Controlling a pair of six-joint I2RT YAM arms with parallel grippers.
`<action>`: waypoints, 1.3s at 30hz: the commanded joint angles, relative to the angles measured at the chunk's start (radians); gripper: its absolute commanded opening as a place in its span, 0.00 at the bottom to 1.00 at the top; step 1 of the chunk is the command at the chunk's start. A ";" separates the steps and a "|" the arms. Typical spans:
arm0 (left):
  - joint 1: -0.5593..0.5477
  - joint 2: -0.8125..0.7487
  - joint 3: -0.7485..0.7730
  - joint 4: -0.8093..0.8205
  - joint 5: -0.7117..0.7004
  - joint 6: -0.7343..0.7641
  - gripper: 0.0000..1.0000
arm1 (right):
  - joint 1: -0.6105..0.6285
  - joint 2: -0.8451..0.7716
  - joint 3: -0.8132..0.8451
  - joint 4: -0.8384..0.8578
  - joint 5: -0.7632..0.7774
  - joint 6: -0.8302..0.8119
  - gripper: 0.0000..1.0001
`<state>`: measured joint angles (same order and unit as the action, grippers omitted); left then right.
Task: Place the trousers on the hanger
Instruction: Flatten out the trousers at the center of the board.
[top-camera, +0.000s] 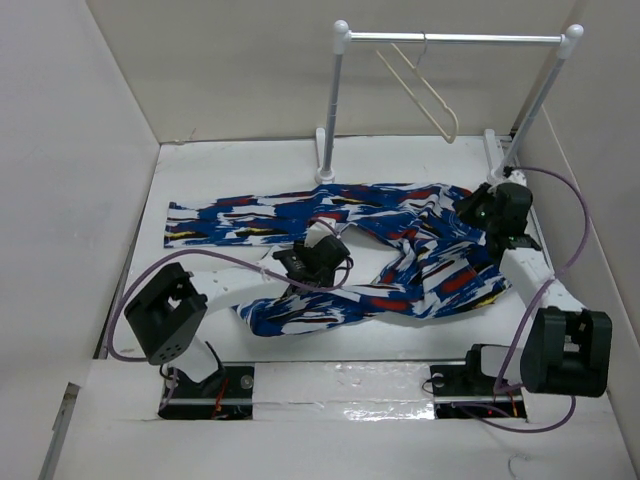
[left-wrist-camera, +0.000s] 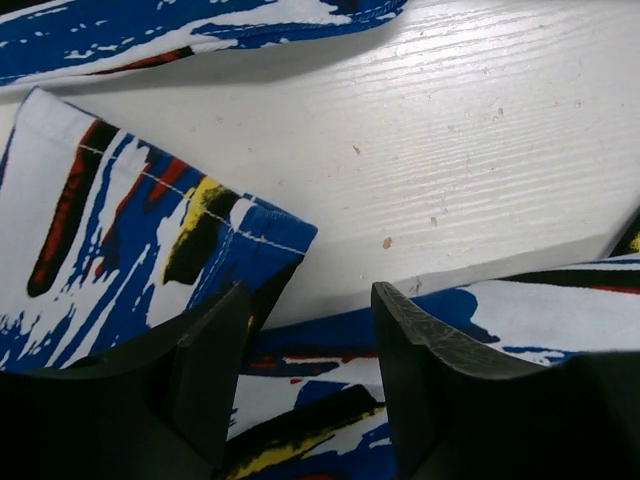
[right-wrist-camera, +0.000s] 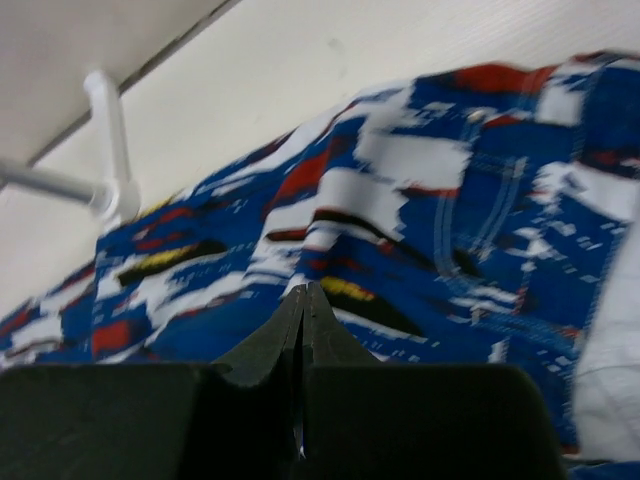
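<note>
Two trousers (top-camera: 400, 250) legs sprawled, left gripper (left-wrist-camera: 310, 305) parted above hem edge, white table (left-wrist-camera: 450, 150) beyond, right gripper (right-wrist-camera: 303, 292) closed.

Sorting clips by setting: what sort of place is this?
Most likely a robotics lab test cell, not a home: a white table boxed in by plain white panels, two robot arms bolted at its near edge, and a small garment rail holding one hanger.

You see trousers (top-camera: 420, 250) of soft, matt woven cloth with stitched seams. Under the trousers, the table (left-wrist-camera: 480, 150) is white-painted board, finely ridged and slightly shiny. Beyond the trousers, the rail (top-camera: 450, 38) has a bright metal bar, and the hanger (top-camera: 420, 92) looks like smooth cream plastic.
</note>
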<state>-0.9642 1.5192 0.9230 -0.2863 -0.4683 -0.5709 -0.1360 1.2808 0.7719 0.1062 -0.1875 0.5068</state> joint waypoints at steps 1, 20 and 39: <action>0.013 0.030 -0.018 0.078 0.037 0.029 0.50 | 0.105 -0.064 -0.046 0.090 -0.021 -0.045 0.00; 0.128 -0.081 -0.042 0.035 -0.251 -0.188 0.00 | 0.286 -0.221 -0.169 0.082 0.016 -0.085 0.17; 0.617 -1.246 -0.204 -0.255 -0.535 -0.520 0.74 | 0.369 -0.176 -0.131 -0.003 0.005 -0.136 0.25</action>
<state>-0.3466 0.2596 0.6804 -0.4656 -0.9329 -1.0416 0.2241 1.0996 0.6094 0.0856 -0.1776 0.3882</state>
